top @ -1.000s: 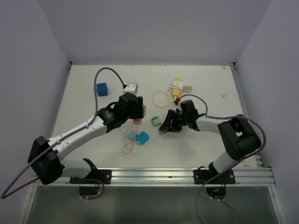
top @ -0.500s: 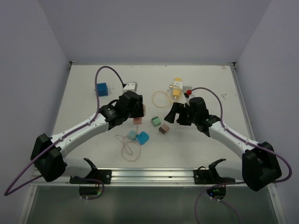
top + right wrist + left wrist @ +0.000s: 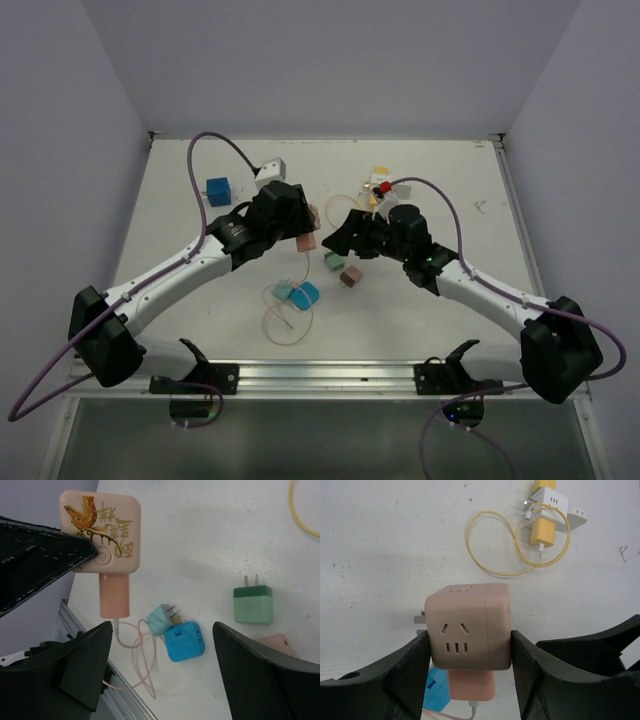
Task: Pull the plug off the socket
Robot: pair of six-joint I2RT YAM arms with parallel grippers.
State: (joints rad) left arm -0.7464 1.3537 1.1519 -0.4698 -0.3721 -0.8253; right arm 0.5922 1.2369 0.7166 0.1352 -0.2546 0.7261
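Clamping socket (image 3: pixel 467 625) mid-frame in left gripper (image 3: pixel 470 647); needing wide-open right gripper (image 3: pixel 162 630) closing squarely on plug (image 3: pixel 470 685) below, then pulling straight.

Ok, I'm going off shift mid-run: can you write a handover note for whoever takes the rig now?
Left gripper: shut on the pink cube socket, clamped by two opposite sides.
Right gripper: open, empty, close beside it.
The pink plug is seated in one face of the socket.
Done: socket secured.
Left: close the right gripper on the plug and pull it out.
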